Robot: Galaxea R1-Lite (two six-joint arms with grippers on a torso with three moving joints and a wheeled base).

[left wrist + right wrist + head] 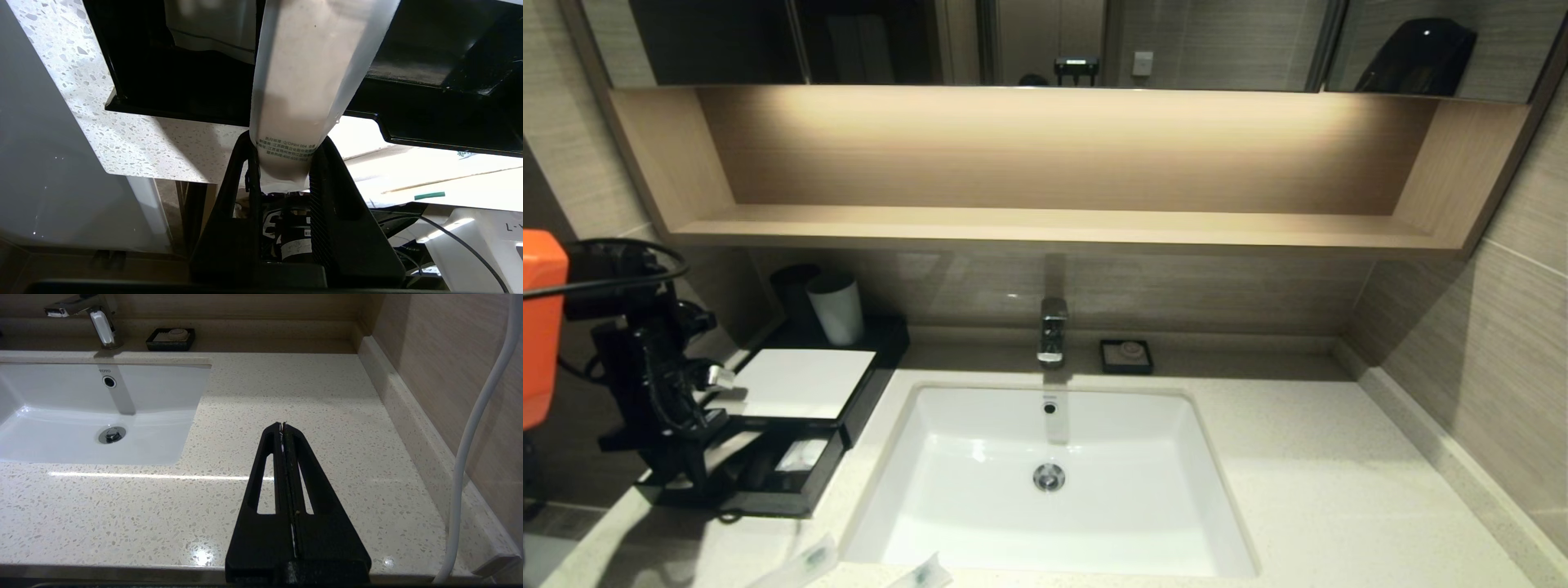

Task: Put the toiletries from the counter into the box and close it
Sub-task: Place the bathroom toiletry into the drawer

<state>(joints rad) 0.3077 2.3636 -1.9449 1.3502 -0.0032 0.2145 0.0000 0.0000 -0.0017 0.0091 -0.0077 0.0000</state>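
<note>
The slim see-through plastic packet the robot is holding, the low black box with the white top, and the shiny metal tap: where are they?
Slim translucent plastic packet (304,81): left wrist view, its middle.
Low black box (800,382): head view, white top panel.
Shiny metal tap (1052,329): head view, its body.

The left arm (645,367) was a stack of matte black blocks and brackets, with thin black cables looping over its top and down its side. A bright orange casing (539,327) sat behind it. The left gripper (282,155) had two black wedge-shaped fingers with ribbed inner faces, and a small black motor with a white label showed between their bases. The right gripper (282,426) had the same black tapering fingers, each with a long cut-out slot. A white cable (478,437) ran beside it.
</note>
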